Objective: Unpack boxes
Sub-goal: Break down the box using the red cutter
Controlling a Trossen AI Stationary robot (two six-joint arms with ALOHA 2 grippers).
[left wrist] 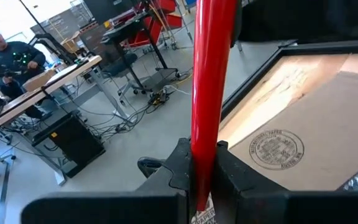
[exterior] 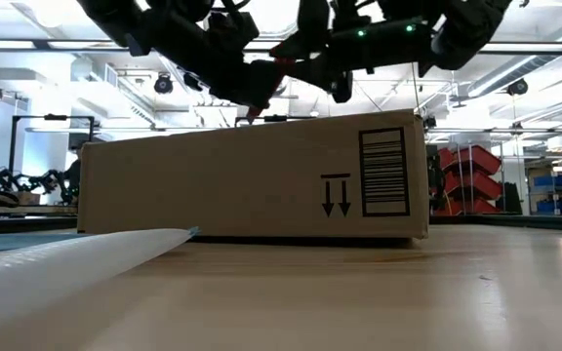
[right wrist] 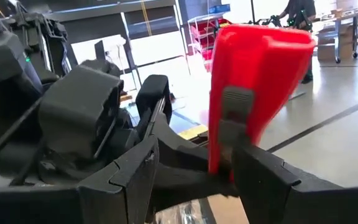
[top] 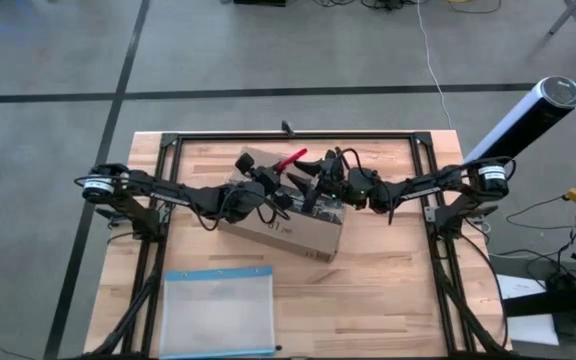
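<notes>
Nearest lay the clear pouch, flat on the surface. Beyond it, mid-surface, the box ran lengthwise left-far to right-near, flaps closed. Above it, left pincer clamped the red tool, right pincer open beside it.

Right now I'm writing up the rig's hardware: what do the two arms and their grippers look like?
Both are dark, near-black jointed arms with loose black cables. The left gripper and right gripper have angular matte black fingers. Green indicator lights glow on one arm in the low view.
</notes>
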